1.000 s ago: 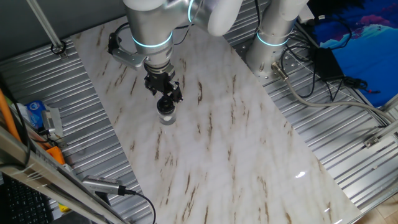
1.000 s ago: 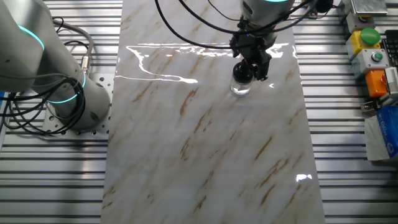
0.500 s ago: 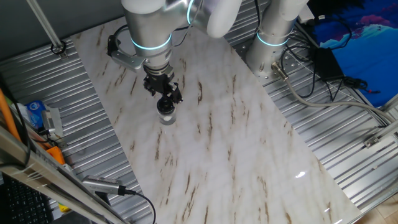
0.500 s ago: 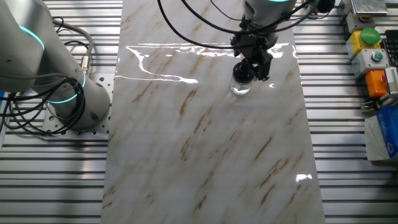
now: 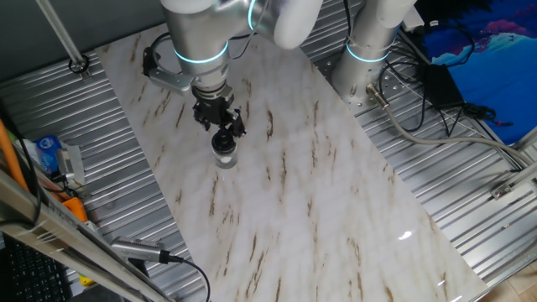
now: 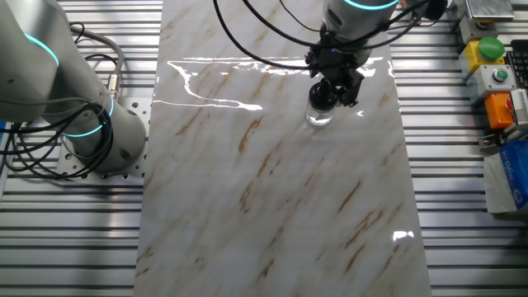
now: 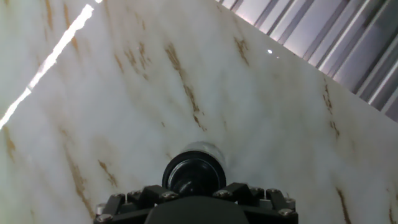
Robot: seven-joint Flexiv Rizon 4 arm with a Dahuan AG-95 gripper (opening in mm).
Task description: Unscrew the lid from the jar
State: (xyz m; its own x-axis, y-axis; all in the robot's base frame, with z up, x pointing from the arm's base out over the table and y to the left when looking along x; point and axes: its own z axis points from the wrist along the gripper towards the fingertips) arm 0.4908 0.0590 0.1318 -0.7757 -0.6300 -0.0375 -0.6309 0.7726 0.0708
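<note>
Jar (image 5: 224, 156) upright on marbled worktop (image 5: 336, 210), toward far-left part of slab in one fixed view; toward upper right of slab in the other fixed view (image 6: 319, 115). Clear body, whitish, base resting flat on worktop. Black lid (image 7: 193, 175) seated on jar, glossy, round, seen from above in hand view with clear rim of jar showing just behind it.

Gripper (image 5: 221, 126) directly above jar, pointing straight down, jaws at lid level in both fixed views (image 6: 334, 87). Cannot tell whether jaws clamp lid or merely flank it: fingertips hidden in hand view below frame edge, too small and dark against black lid in fixed views. Black gripper body fills bottom edge of hand view, row of screws visible.

Silver arm (image 5: 201, 42) with glowing cyan ring rising from gripper to top of frame. Second arm base (image 6: 74, 115) at left of slab in the other fixed view, cables coiled beside it. Ribbed metal surface (image 5: 453, 168) surrounding worktop. Control box with green button (image 6: 488, 51) at right edge.
</note>
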